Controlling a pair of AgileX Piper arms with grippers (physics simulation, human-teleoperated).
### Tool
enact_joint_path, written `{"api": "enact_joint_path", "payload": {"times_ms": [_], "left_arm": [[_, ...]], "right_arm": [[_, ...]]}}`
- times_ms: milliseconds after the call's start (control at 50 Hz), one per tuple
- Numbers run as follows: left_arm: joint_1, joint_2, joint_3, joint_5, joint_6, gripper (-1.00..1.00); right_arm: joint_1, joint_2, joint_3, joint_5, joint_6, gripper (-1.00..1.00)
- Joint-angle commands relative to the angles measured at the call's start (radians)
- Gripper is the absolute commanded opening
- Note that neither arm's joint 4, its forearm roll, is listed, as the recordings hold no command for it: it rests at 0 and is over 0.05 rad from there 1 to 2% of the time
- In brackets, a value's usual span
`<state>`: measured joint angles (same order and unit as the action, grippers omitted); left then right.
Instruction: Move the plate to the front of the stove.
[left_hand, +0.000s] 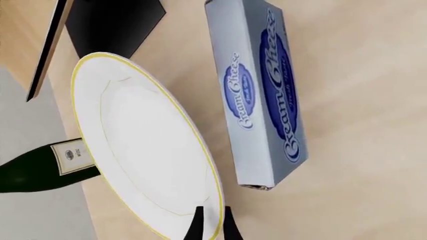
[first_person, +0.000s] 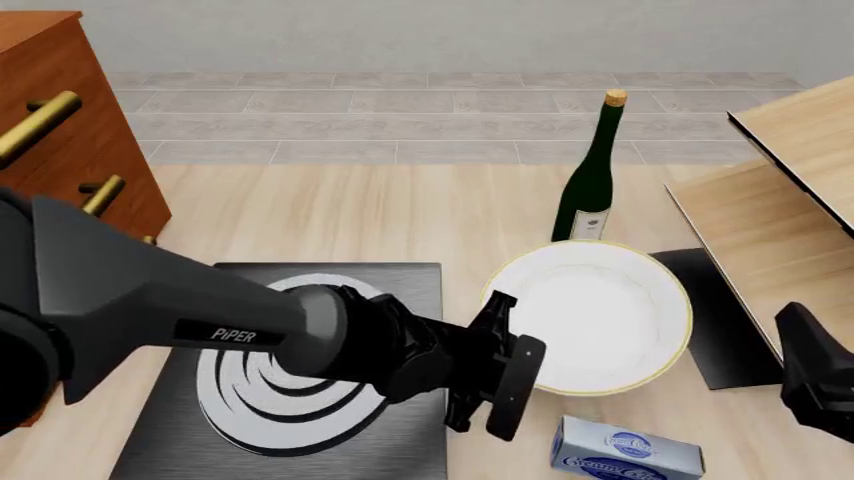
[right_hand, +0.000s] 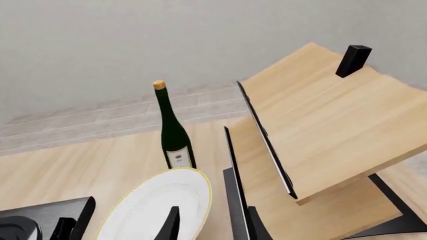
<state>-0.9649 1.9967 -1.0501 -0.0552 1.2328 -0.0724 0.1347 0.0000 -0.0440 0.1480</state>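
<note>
On the table are one plate (first_person: 601, 315), one stove (first_person: 287, 380), one wine bottle (first_person: 589, 180), one cream cheese box (first_person: 625, 455) and two wooden shelves (right_hand: 333, 125).

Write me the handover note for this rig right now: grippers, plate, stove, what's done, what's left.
Left gripper: at the plate's near-left rim, fingers either side of the edge in the left wrist view; plate gripped.
Right gripper: idle at the right edge of the front view; open or shut unclear.
Plate: right of the stove, in front of the wine bottle, behind the cream cheese box.
Done: approach to the rim, grip.
Left: carry the plate to the stove's front, release.
</note>
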Motion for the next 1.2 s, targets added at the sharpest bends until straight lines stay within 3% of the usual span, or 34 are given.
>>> {"api": "enact_joint_path", "payload": {"times_ms": [20, 440, 1200], "left_arm": [[0.021, 0.019, 0.037, 0.012, 0.021, -1.0], [0.043, -0.047, 0.052, 0.006, 0.076, -1.0], [0.025, -0.172, 0.08, 0.021, 0.114, -1.0]], "right_arm": [[0.0, -0.018, 0.0, 0.015, 0.0, 1.0], [0.001, -0.036, 0.0, 0.028, -0.002, 1.0], [0.001, -0.093, 0.0, 0.071, 0.004, 1.0]]}}
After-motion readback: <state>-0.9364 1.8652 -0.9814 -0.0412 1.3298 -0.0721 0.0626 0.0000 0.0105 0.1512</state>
